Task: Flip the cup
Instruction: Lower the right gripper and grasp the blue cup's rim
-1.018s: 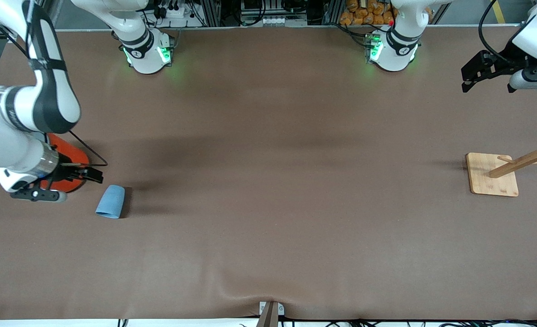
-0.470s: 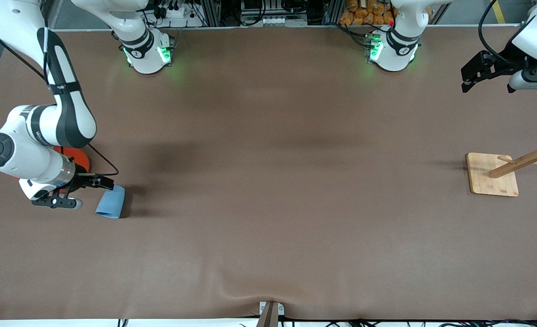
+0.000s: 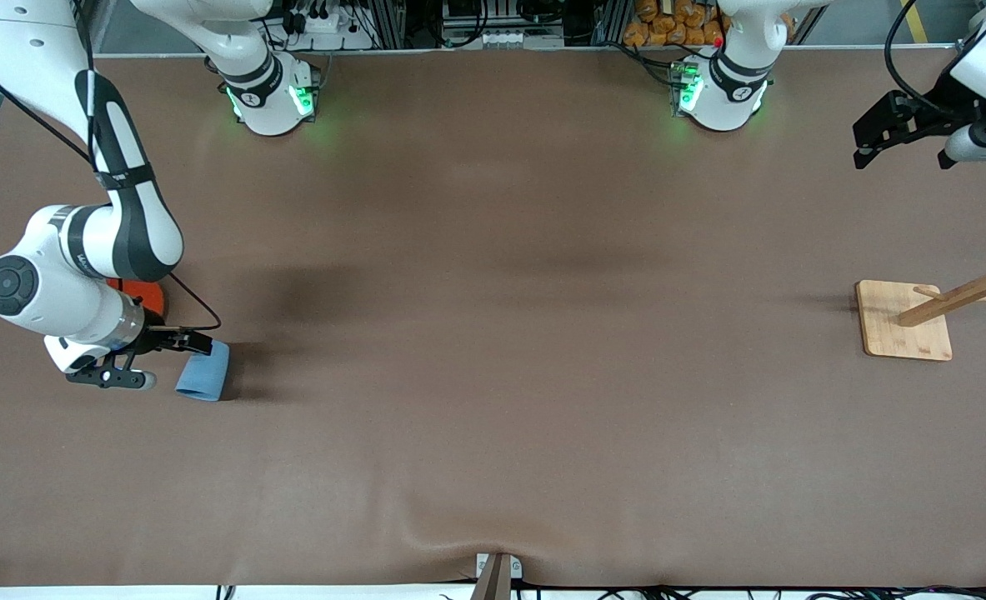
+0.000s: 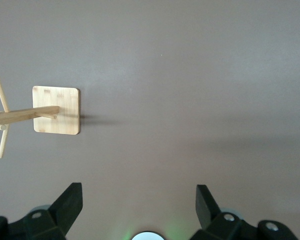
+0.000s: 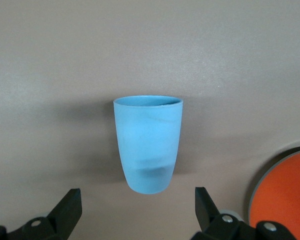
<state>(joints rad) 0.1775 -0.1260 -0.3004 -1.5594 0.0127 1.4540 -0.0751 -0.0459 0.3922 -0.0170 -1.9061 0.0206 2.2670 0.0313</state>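
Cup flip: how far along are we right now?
Done: nothing; the cup lies on its side on the table, beside the orange plate. In hand: the right gripper, open, is at the cup, not gripping it. The left gripper waits, open, near the wooden rack. Left: grasp, upend, release.

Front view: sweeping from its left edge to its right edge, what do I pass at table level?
Right gripper, open, beside the orange plate → cup lying on its side → bare table → wooden rack; left gripper waits open above.
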